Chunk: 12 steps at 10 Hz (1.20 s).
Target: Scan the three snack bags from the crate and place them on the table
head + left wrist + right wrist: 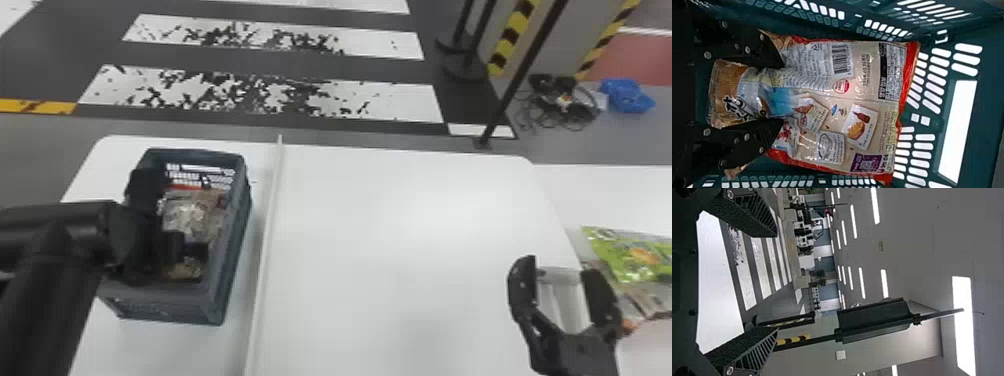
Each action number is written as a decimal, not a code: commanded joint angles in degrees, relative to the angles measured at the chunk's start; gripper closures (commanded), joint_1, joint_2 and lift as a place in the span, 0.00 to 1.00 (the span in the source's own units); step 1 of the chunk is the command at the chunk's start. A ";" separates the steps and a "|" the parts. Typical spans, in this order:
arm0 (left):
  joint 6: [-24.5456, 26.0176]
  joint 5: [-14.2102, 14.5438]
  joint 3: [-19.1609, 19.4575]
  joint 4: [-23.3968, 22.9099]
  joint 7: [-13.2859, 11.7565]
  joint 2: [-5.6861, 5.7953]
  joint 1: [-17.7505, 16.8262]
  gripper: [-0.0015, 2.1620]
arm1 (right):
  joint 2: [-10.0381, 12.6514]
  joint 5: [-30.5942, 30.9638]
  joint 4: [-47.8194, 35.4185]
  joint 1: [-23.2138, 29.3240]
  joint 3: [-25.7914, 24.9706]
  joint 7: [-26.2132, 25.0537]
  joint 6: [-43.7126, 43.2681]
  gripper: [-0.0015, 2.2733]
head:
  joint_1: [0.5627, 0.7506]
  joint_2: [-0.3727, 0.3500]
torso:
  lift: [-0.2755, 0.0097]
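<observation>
Here's the left gripper (782, 92), fingers squeezed onto the puckered end of the red-edged beige plastic snack bag (860, 96), down inside the slotted dark-green plastic crate (988, 98)! Danger here: that slick, bunched film could slip free if the pinch is shallow, or a broad edge snag the wall on the lift. Over the smooth white table (400, 225), the right gripper (559, 270) hangs spread, empty.
</observation>
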 commanded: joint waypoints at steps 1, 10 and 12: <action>0.61 0.20 1.04 -5.97 0.77 -0.04 3.42 0.99 | -0.01 -0.01 0.16 -0.39 0.09 0.04 0.00 0.04 | 0.70 0.40 | 0.84; 4.47 1.86 1.57 -32.95 9.03 -0.66 17.92 0.99 | -0.01 0.08 -2.47 4.27 -0.18 0.04 -9.14 0.04 | 0.70 0.40 | 0.84; 3.77 1.86 1.57 -37.78 10.96 -0.75 20.29 0.99 | -0.01 0.08 -2.47 4.97 -0.18 0.04 -11.95 0.04 | 0.70 0.39 | 0.84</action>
